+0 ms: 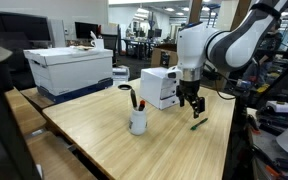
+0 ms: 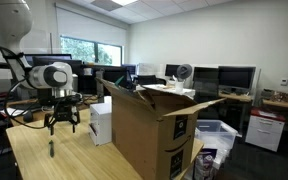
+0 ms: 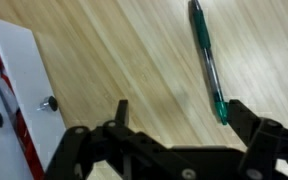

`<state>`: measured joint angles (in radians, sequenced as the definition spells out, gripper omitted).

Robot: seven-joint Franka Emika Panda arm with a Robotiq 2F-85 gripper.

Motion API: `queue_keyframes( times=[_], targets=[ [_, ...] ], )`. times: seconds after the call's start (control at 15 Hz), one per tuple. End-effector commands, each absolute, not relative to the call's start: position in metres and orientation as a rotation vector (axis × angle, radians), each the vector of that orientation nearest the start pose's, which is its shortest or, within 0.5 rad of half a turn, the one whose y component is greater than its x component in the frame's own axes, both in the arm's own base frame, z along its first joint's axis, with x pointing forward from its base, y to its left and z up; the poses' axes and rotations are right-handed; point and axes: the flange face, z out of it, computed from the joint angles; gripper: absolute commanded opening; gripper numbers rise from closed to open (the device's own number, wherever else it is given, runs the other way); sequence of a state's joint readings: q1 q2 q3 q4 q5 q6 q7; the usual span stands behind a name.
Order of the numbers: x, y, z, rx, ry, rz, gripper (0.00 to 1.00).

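**Inspector:** State of the hand (image 3: 179,108)?

**Assistant:** Its 2 jaws stand wide apart with nothing between them. The hand hangs above the wooden surface (image 1: 104,140), pointing down, and is in contact with nothing.

**Inspector:** Nearest item?

**Assistant:** 1 green pen (image 3: 208,60). It lies flat on the surface, free of the hand. In the wrist view, its near end sits just beside the fingertip (image 3: 242,115) at the right of the picture, and its barrel runs away from the hand. Both exterior views show it on the surface, just beyond the hand and lower in the picture.

**Inspector:** Surroundings?

**Assistant:** A small white box (image 1: 160,88) stands on the surface just beside the hand. The wrist view shows its edge, with a red stripe, at the left. A white cup (image 1: 138,123) stands near the box and apart from the pen. It holds a few upright items that look like pens or markers. A large white carton (image 1: 69,68) sits at the far end of the surface. In an exterior view, an open cardboard box (image 2: 149,130) fills the foreground.
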<state>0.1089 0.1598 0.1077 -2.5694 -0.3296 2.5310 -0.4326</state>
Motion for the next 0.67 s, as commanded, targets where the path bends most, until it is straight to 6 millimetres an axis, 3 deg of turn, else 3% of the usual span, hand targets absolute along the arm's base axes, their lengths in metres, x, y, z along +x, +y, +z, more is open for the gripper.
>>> queue_keyframes(
  times=[0.0, 0.6],
  targets=[
    [0.399, 0.100, 0.190, -2.886, -1.537, 0.302, 1.00],
    [0.389, 0.111, 0.182, -2.822, -1.621, 0.252, 1.00]
  ],
)
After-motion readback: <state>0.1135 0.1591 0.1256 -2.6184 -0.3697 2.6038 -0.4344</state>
